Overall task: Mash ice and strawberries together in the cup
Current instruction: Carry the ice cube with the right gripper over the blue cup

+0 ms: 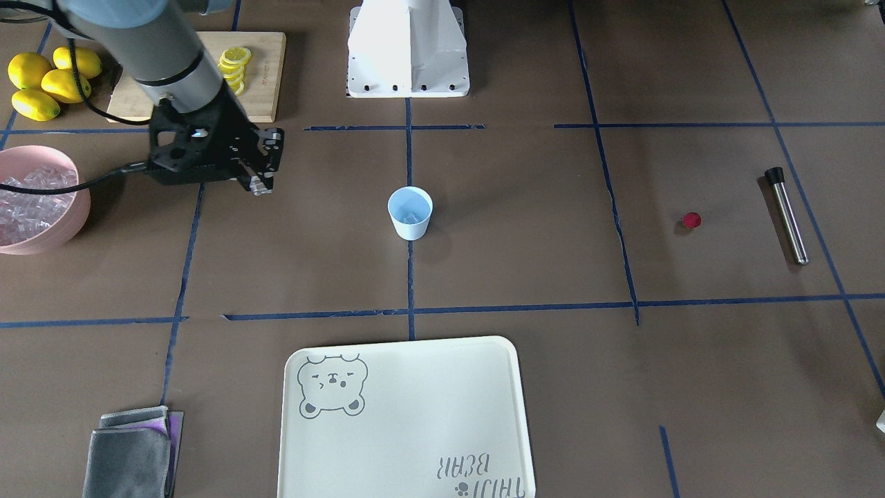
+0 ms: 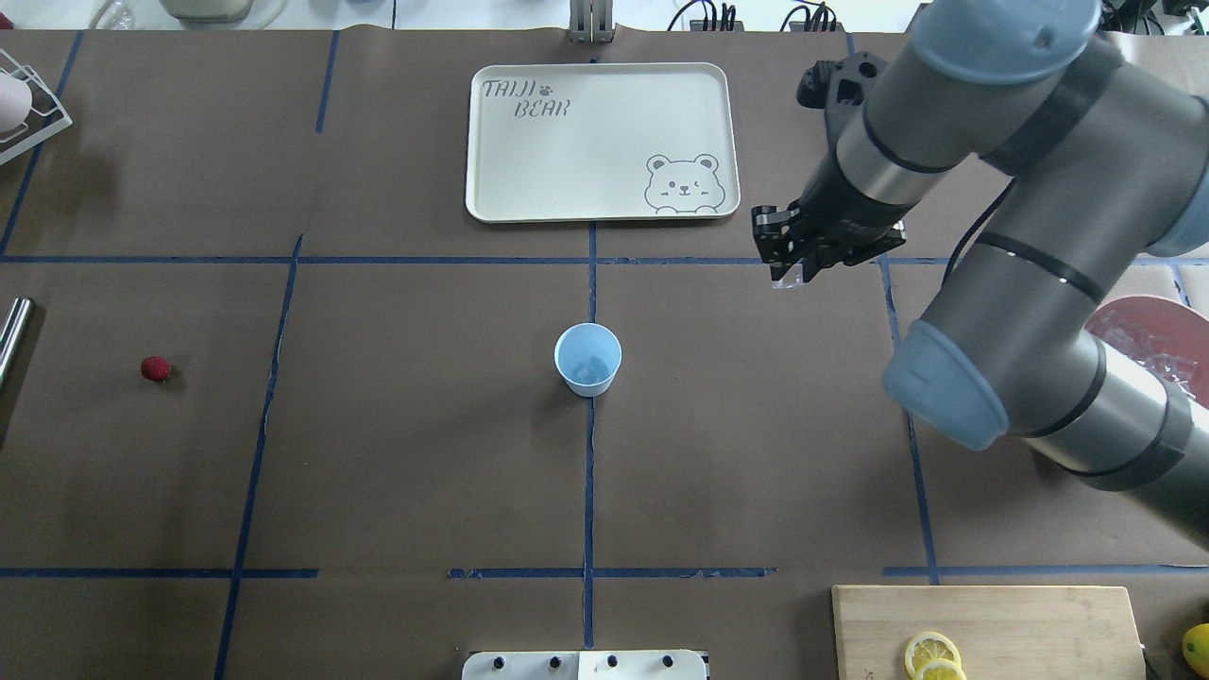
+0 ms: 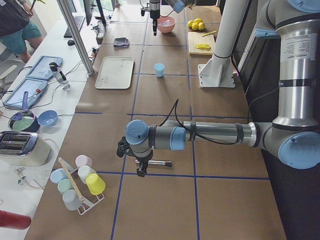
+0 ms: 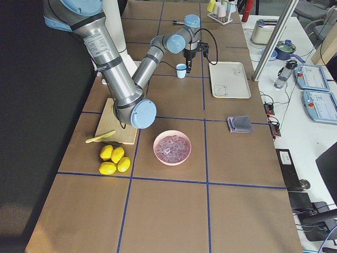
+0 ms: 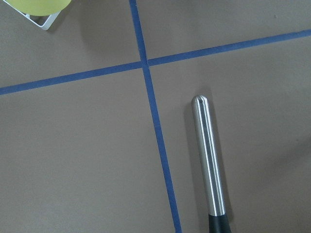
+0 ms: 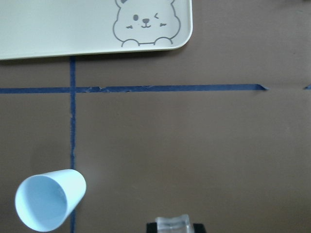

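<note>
The ice-loading step is under way, by my reading: the right gripper (image 2: 787, 274) is hanging above the table (image 2: 378, 453) with its fingers clamped on one clear ice cube (image 6: 170, 224), which is showing at the bottom edge of the right wrist view. Seen from overhead, the gripper is sitting at about 2 o'clock from the light-blue cup (image 2: 587, 358) and well apart from it, with the pink bowl (image 1: 69, 223) of loose ice lying out at 3 o'clock, half hidden under the arm. The cup is standing upright on the centre tape line, and something glassy seems to be lying in its bottom already, though the view is too small to be sure. The strawberry (image 2: 156, 368) is resting on the bare table far out at 9 o'clock from the cup, near a steel rod (image 5: 208, 155) with a black handle. The left gripper (image 3: 139, 169) is hovering over that rod; its fingers are wide apart. The next move is calling for carrying the cube over the cup's mouth, centring it and letting go low enough that it does not bounce out. The tray (image 2: 604, 161) at 12 o'clock from the cup is carrying the words "TAIJI BEAR" and a winking bear; the stamp on the cutting board (image 1: 266, 52) is too small to read.
</note>
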